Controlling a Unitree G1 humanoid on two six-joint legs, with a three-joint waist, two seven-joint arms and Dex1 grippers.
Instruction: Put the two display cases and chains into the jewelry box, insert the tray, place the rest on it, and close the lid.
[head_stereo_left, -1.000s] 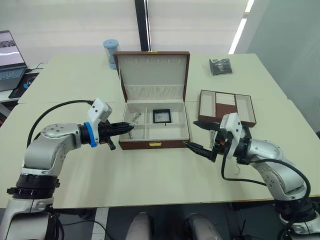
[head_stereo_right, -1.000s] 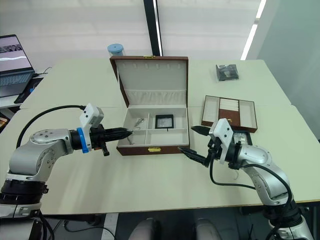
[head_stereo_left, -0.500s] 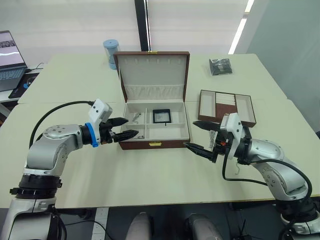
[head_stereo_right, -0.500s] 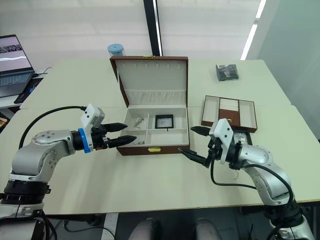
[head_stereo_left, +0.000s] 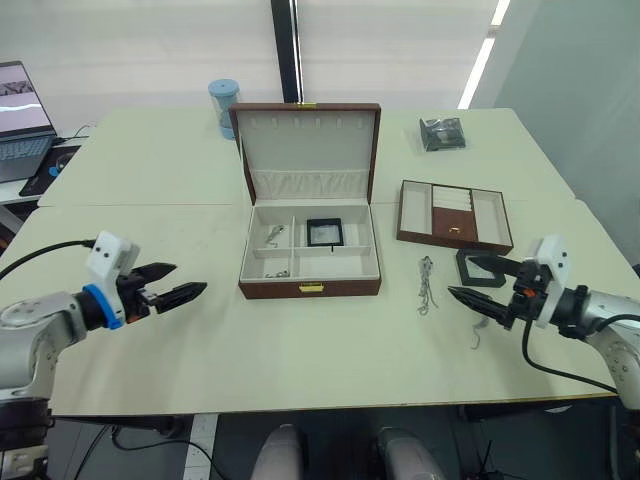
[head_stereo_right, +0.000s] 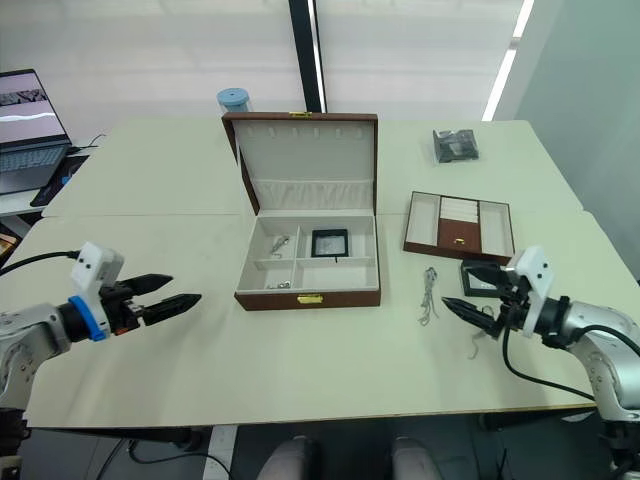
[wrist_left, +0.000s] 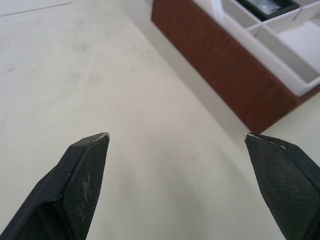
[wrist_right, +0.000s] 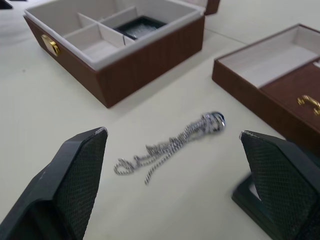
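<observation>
Left gripper (head_stereo_left: 172, 283) sits at the lower left of the frame with its fingers spread and nothing in them, well clear of the jewelry box (head_stereo_left: 310, 287), and the right gripper (head_stereo_left: 480, 284) at the lower right is wide open and empty too, hovering over the table (head_stereo_left: 300, 350). Just beside the right one there's a display case (head_stereo_right: 478, 277) lying flat on the table and a doubled silvery chain (head_stereo_left: 425, 284) between it and the box, with the tray (head_stereo_left: 455, 215) a bit further up. The box is dead centre with its lid (head_stereo_left: 306, 136) standing open, the other display case (head_stereo_left: 322, 231) in a back compartment and the two little chains (head_stereo_left: 273, 235) in the left-hand ones.
</observation>
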